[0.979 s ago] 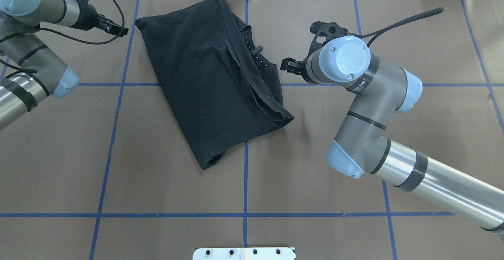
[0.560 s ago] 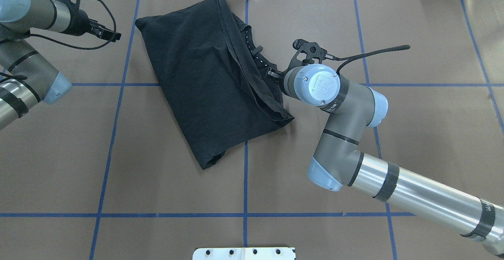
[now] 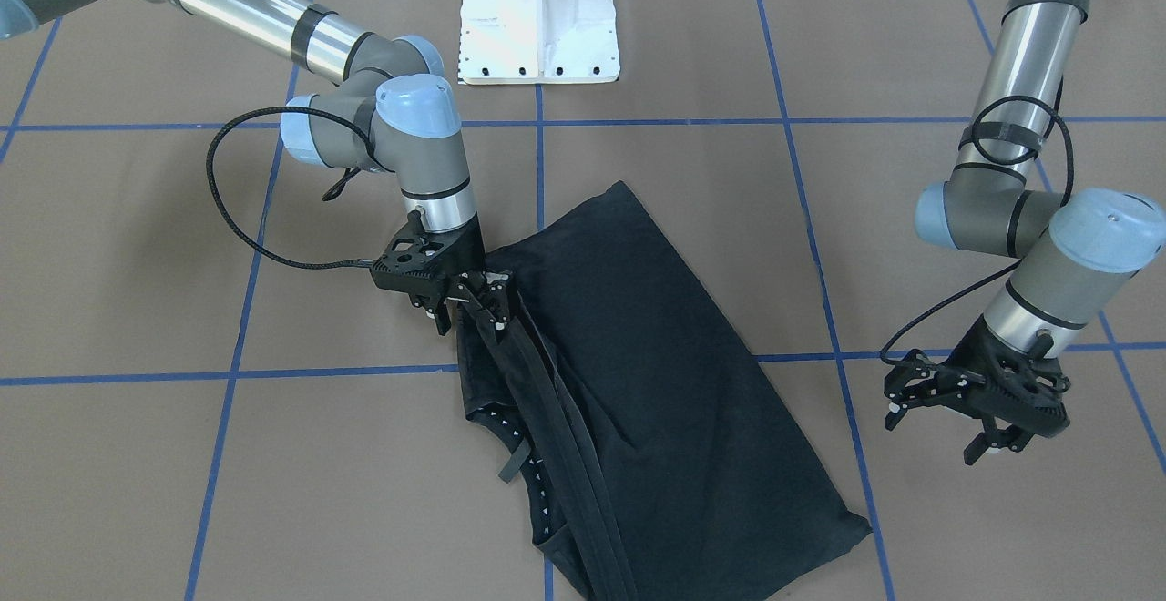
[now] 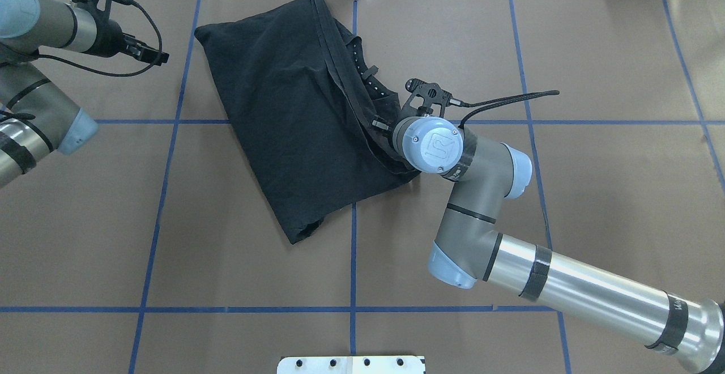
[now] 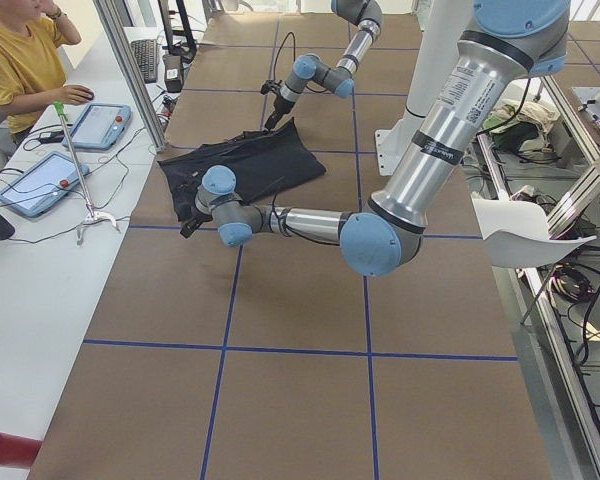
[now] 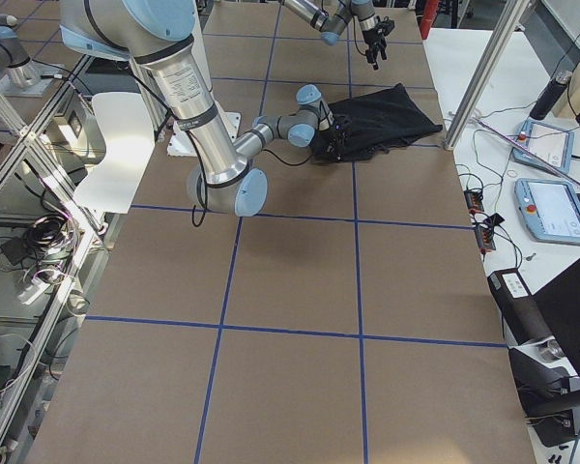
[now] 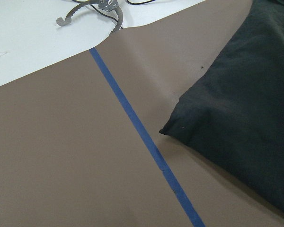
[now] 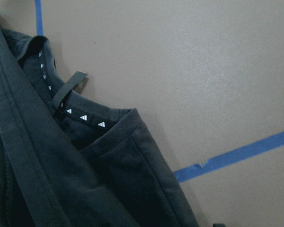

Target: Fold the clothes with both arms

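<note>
Lying folded mid-table (image 3: 182, 310), shirt (image 3: 656, 382) is showing plain black. Right gripper (image 3: 471, 305) is touching its layered edge, jaws apart. Left gripper (image 3: 947, 419) is hovering beside shirt, jaws spread, holding nothing.

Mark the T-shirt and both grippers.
T-shirt (image 4: 283, 113), overhead view, middle of the black fabric.
right gripper (image 3: 490, 302), front-facing view, between its fingertips, at the shirt's edge.
left gripper (image 4: 156, 54), overhead view, between its fingertips.

A brown surface (image 4: 226, 249) is crossed by blue tape lines (image 4: 353, 260) and carries a white base (image 3: 539, 14). Along one long side, a person (image 5: 18, 60) in yellow sits by a tablet (image 5: 98, 125). A white chair (image 5: 528, 235) stands off the opposite side.
</note>
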### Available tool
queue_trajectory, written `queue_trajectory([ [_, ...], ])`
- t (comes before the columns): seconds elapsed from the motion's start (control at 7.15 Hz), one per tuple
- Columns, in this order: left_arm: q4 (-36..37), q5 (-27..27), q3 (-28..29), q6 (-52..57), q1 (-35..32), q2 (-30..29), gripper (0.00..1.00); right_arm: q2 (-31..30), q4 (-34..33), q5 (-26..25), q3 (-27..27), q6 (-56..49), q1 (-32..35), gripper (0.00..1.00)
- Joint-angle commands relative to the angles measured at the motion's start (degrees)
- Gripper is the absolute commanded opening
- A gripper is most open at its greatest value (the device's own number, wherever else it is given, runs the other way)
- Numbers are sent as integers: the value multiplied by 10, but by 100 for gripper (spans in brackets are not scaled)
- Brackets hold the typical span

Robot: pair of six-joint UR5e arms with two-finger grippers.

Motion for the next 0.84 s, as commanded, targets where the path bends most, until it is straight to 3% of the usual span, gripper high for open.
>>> queue_trajectory([
  [0.0, 0, 0, 1, 0, 0, 0, 100, -6, -3, -3, -1, -7, -7, 70],
  [0.28, 0, 0, 2, 0, 0, 0, 100, -6, -4, -12, -5, -31, -8, 62],
  [0.42, 0, 0, 2, 0, 0, 0, 100, -7, -4, -12, -5, -32, -9, 52],
  [0.7, 0, 0, 2, 0, 0, 1, 100, -6, -2, -12, -5, -40, -9, 0],
])
